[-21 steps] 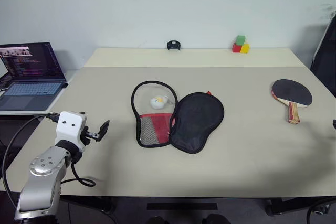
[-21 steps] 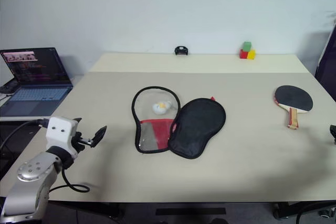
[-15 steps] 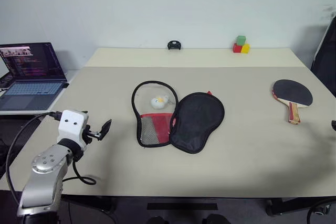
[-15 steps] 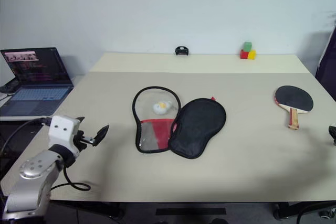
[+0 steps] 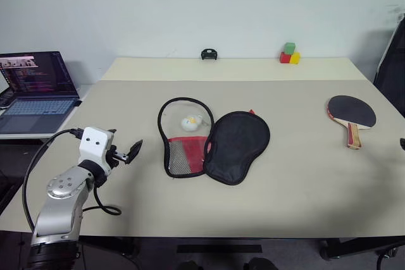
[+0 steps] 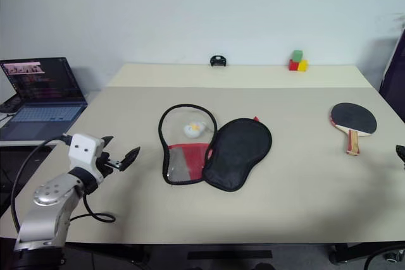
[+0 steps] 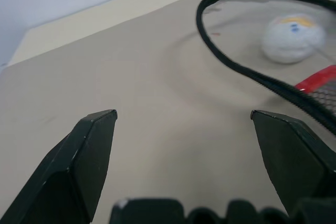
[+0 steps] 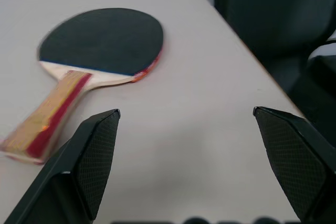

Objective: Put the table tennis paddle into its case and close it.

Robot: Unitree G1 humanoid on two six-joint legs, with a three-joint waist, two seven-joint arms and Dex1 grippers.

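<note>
the case (image 5: 214, 145) lies unzipped and spread flat at the middle of the table (image 5: 297, 188), its small ball charm (image 5: 190, 122) resting inside the looped half. the table tennis paddle (image 5: 351, 117) lies near the right edge, handle toward the front edge, well apart from the case. the left gripper (image 5: 133, 151) hovers near the front left corner, fingers spread and empty, pointing toward the case. the right gripper (image 8: 186, 116) is splayed wide with nothing between its fingers, seemingly just beside the paddle.

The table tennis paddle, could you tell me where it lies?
The table tennis paddle lies flat at the table's right side, well right of the open case.
</note>
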